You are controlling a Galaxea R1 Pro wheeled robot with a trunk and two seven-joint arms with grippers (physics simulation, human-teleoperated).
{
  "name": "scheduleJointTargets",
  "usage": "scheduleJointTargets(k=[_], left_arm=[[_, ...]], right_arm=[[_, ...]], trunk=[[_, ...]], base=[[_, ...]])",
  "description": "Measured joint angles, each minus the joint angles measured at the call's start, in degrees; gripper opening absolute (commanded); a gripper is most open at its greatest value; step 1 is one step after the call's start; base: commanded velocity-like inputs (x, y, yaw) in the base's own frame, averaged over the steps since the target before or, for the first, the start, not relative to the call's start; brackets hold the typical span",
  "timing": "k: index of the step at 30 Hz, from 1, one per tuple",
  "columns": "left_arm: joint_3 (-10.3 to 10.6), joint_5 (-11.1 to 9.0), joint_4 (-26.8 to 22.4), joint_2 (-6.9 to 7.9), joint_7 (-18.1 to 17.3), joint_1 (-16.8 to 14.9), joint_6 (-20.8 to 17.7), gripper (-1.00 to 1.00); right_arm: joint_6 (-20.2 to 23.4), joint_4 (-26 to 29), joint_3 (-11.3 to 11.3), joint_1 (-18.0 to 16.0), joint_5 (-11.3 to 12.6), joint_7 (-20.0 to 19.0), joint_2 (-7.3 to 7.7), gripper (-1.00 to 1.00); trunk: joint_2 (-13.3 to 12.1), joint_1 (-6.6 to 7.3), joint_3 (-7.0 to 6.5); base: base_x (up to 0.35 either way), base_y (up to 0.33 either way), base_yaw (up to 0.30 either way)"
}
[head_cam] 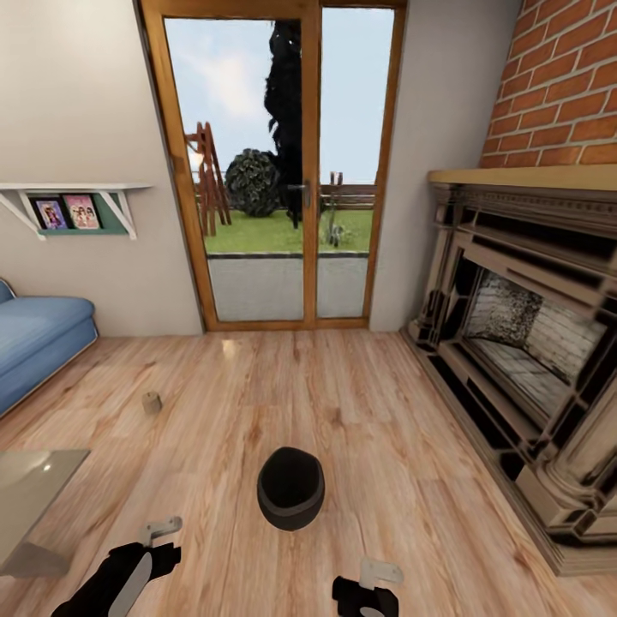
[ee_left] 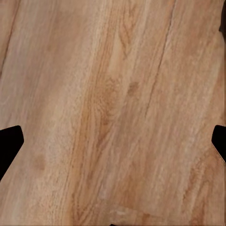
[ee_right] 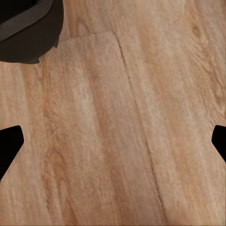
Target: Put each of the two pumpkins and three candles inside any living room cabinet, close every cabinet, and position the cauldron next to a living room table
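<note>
Though partly cropped, table corner.

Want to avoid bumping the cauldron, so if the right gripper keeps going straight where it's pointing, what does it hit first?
Most likely bare wooden floor. The right gripper points at planks between its open jaws; the cauldron sits off to one side of that line.

A glazed wooden door stands in the far pale wall, showing lawn and sky in daylight. Right of the door, a dark fireplace sits under a red brick chimney breast; left of the door hang a white shelf with photos and, lower, a blue sofa. Light plank flooring runs from the door towards the camera.
</note>
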State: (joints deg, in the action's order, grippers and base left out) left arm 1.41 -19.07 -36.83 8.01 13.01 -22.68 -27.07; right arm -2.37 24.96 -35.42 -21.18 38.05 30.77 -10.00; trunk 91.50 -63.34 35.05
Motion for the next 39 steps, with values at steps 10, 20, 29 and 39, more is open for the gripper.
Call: scheduleJointTargets(k=[10, 20, 29, 39], left_arm=[[0.0, 0.0, 0.0, -0.01, -0.05, 0.0, 0.03, 1.0], [-0.32, -0.09, -3.34, 0.63, -3.74, -0.01, -4.62, 1.0], [-0.82, -0.13, -11.15, 4.09, -13.8, -0.07, -14.85, 1.0], [-0.42, -0.44, -17.07, 3.67, -14.06, -0.09, -17.24, 1.0]], right_arm=[[0.0, 0.04, -0.09, 0.0, -0.07, -0.01, 0.0, 1.0], [7.16, 6.0, -0.18, -0.01, -0.11, 1.64, 0.0, 1.0], [32.45, 31.1, 0.5, -2.67, 2.57, 15.82, 0.0, 1.0], [38.25, 21.25, 2.93, -15.73, 12.18, 17.16, 0.01, 1.0]], trunk=[[0.0, 0.0, 0.0], [0.0, 0.0, 0.0], [0.0, 0.0, -0.01], [0.0, 0.0, 0.0]], base=[[0.218, 0.0, 0.0], [0.171, 0.0, 0.0], [0.167, 0.0, 0.0], [0.249, 0.0, 0.0]])
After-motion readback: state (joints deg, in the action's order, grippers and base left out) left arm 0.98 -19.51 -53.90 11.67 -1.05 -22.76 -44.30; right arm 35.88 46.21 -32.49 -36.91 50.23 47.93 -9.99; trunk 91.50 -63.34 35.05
